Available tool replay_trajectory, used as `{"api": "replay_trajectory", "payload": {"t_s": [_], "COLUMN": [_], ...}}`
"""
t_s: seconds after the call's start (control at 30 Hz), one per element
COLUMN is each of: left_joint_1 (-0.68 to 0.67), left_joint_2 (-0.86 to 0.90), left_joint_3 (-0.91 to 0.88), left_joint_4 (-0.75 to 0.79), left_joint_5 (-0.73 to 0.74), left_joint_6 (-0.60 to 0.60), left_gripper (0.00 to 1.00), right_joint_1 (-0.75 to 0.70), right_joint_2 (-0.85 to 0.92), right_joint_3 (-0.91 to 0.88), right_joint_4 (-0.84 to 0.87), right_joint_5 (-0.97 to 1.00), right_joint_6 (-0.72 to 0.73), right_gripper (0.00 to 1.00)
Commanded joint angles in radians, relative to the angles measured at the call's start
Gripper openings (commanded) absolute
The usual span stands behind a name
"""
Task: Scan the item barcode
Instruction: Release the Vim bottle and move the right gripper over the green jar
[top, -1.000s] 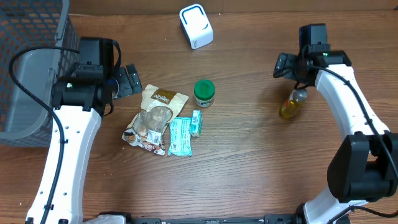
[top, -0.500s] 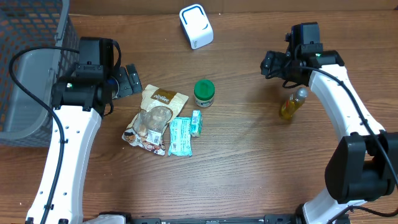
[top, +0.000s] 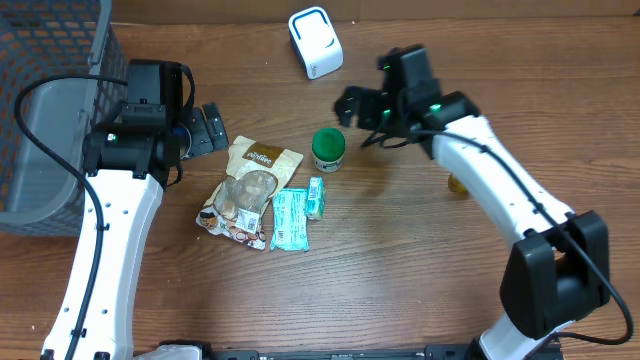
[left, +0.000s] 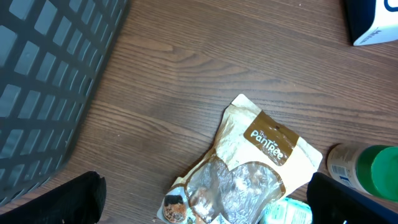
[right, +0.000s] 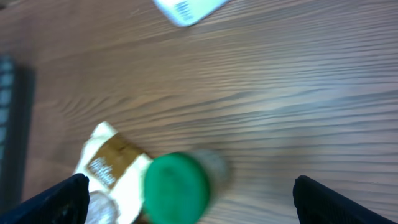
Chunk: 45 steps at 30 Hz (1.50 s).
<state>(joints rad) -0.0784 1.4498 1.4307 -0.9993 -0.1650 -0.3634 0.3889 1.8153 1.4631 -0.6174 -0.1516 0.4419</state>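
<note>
Green-lidded jar: stands upright mid-table, just right of the snack pouch and above two teal packets. It is not held.

Overhead view.
- Scanner: white, at the far edge, well apart from the jar.
- Right gripper: hangs just beyond the jar on the scanner side, jaws spread, empty.
- Left gripper: beside the pouch's upper corner, jaws spread, empty.
- Yellow bottle: mostly hidden under the right arm.
- Mesh basket: far left.

Left wrist view.
- Fingers sit at the lower corners, wide apart, nothing between them.
- Pouch lies below centre, jar at the right edge, basket wall at left.

Right wrist view (blurred).
- Fingers sit at the lower corners, wide apart, nothing between them.
- Green lid is low and left of centre; a corner of the scanner shows at the top.

Step in hand, judged: approach to the jar.
- Centre the lid between the fingers before descending.
- Close on the body, below the lid.
- Keep the label unblocked. Where the barcode lies cannot be told.

Change from a second ago: the right arm has swung from above the bottle across to the jar. The left arm and the table items are unmoved.
</note>
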Motion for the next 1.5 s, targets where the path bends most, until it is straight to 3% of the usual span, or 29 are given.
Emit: {"api": "replay_trajectory", "payload": {"t_s": [0.0,0.2,0.67,1.03,1.47], "left_joint_1": [0.0,0.0,0.0,0.0,0.0], "left_joint_2": [-0.004,-0.004,-0.004,-0.004,-0.004], "left_joint_3": [0.012,0.012,0.012,0.012,0.012], "left_joint_4": [0.002,0.002,0.002,0.002,0.002], "left_joint_5": [0.001,0.002,0.002,0.002,0.002], "left_joint_6": [0.001,0.0,0.001,0.001,0.0], "left_gripper": [1.0,1.0,1.0,1.0,1.0], "right_joint_1": [0.068,0.166,0.224,0.216,0.166], "right_joint_2": [0.008,0.053,0.2,0.183,0.065], "right_joint_3": [0.011,0.011,0.011,0.012,0.012], "right_joint_4": [0.006,0.011,0.056,-0.003,-0.275], "right_joint_5": [0.088,0.306,0.321,0.335,0.333], "right_joint_6": [0.066,0.138,0.138,0.138,0.127], "right_gripper": [1.0,1.0,0.99,0.54,0.54]}}
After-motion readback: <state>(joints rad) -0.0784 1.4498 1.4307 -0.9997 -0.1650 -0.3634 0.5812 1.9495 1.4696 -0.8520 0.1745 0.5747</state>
